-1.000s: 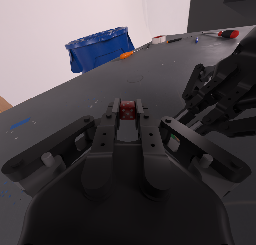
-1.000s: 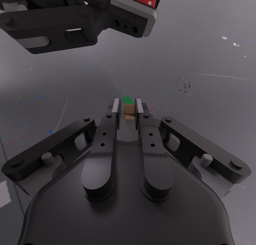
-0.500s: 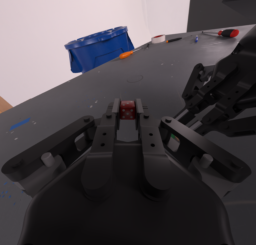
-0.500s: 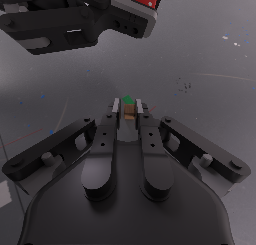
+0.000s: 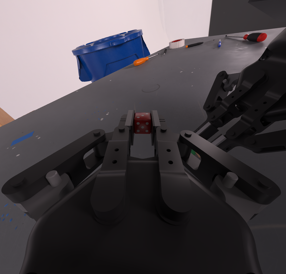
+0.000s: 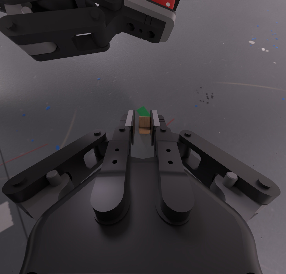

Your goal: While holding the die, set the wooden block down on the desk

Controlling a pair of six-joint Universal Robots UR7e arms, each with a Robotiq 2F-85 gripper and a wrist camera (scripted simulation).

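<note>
- Die [image 5: 142, 122] is pinched by the left gripper [image 5: 142, 119], right of the blue bin [image 5: 110, 56].
- Wooden block [image 6: 144, 124] stands on the counter between the right gripper's slightly open fingers.

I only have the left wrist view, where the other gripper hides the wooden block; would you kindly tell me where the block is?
Observer: The wooden block lies between the fingers of the right gripper, near their tips.
Operator: Thank you. Do both pads touch it?
Observer: No; a dark gap shows between one pad and the block, so it is not gripped.
Operator: What lies beyond it?
Observer: A green patch on the desk, just past the block.
</note>
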